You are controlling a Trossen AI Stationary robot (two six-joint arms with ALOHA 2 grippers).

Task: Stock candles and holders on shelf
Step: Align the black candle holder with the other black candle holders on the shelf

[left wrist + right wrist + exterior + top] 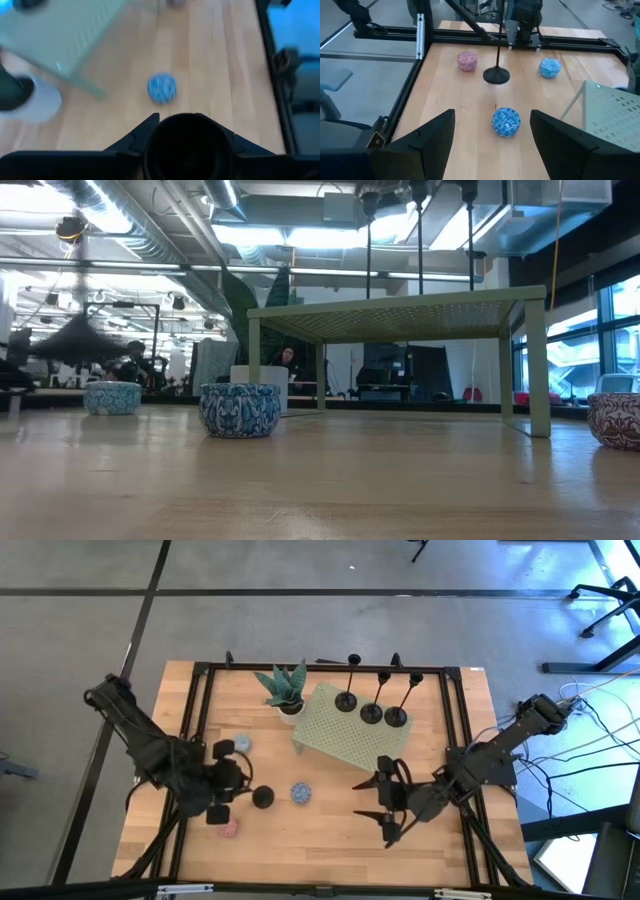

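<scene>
Black stems of three holders (372, 700) are seen standing on the pale green shelf (345, 735) at upper centre. A fourth holder (262, 797) is gripped by the left gripper (240, 792) at lower left. Blue candles (301, 792) and a pink one are scattered nearby. The right gripper (385, 808) is held wide apart, empty, at lower right.

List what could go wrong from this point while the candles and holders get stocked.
1. The left gripper grips the fourth holder near its top; hanging from there, the heavy base could swing or slip.
2. Three holders already crowd the shelf; setting down another risks toppling one.
3. A blue candle lies between that holder and the open right gripper, so both arms may converge there.
</scene>
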